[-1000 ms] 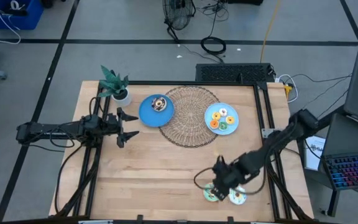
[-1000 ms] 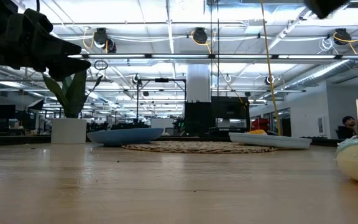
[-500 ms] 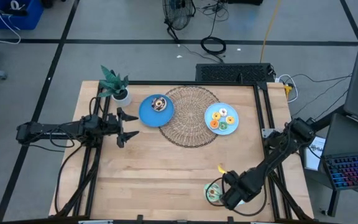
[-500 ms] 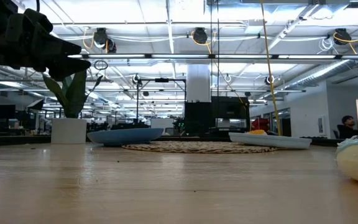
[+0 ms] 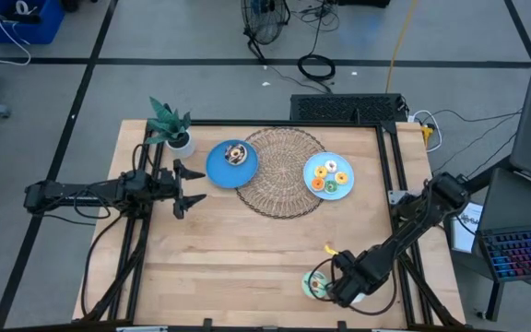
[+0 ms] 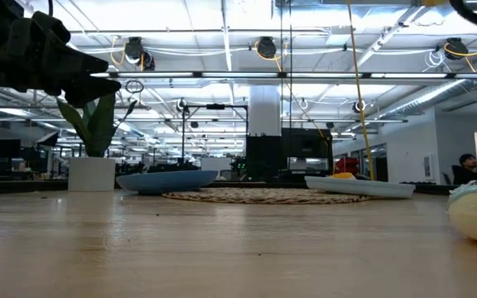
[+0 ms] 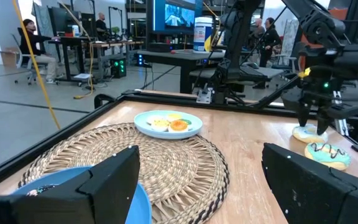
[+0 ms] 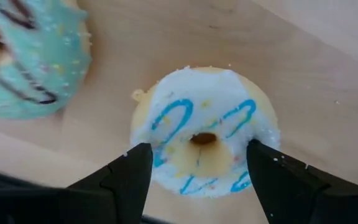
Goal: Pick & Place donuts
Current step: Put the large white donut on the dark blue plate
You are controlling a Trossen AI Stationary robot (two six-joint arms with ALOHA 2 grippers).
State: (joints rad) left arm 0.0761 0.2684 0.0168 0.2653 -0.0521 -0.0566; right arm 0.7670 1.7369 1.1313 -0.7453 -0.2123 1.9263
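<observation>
A white-frosted donut (image 8: 204,140) with blue squiggles lies flat on the wood near the table's near right corner. My right gripper (image 8: 197,148) points down over it, open, one finger on either side of the ring. It covers that donut in the high view (image 5: 347,284). A green-frosted donut (image 5: 316,287) lies flat just to its left. A chocolate donut (image 5: 236,154) rests on the left blue plate (image 5: 219,171). Several small donuts (image 5: 328,175) lie on the right blue plate (image 5: 342,192). My left gripper (image 5: 192,185) waits open and level at the table's left.
A round wicker mat (image 5: 279,171) lies between the two plates at the far middle. A potted plant (image 5: 170,126) stands at the far left corner. Bare wood stretches across the table's middle and near left.
My right gripper has moved toward the table's near right corner and gone down over the white-frosted donut, rolling its wrist on the way. That donut, open to the high view a second ago, is now covered by the gripper. Both donuts lie where they were.
</observation>
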